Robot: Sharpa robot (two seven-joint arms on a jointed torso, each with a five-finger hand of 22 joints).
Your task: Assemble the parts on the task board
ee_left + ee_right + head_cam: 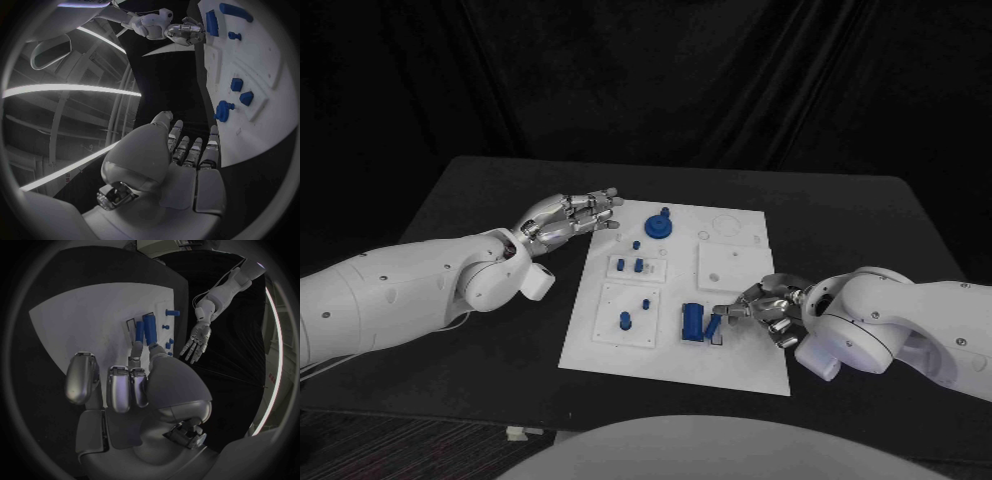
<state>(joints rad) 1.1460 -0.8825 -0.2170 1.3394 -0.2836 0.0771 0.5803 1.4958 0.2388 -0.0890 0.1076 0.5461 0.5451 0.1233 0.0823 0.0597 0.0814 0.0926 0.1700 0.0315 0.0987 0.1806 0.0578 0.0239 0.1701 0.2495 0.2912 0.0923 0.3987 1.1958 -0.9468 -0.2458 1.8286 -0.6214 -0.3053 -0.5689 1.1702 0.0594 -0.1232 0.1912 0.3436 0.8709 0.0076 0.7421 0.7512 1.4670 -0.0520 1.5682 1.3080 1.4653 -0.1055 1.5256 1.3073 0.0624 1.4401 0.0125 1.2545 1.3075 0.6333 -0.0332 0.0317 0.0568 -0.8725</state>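
Note:
The white task board (733, 270) lies mid-table. A blue round knob part (659, 222) stands near its far left corner, and several small blue pegs (629, 265) stand in the left plates. My left hand (571, 218) hovers at that far left corner with its fingers stretched out and nothing in them; the left wrist view shows this hand (187, 160) beside the board (269, 100). My right hand (769, 308) is at the board's near right. Its thumb and a finger pinch a slim blue part (139, 332) next to a wider blue block lying flat.
The black table (488, 200) reaches past the board on all sides. A raised white square plate (728, 265) sits on the board's right half, just beyond my right hand. My left forearm (416, 290) lies along the table's left side.

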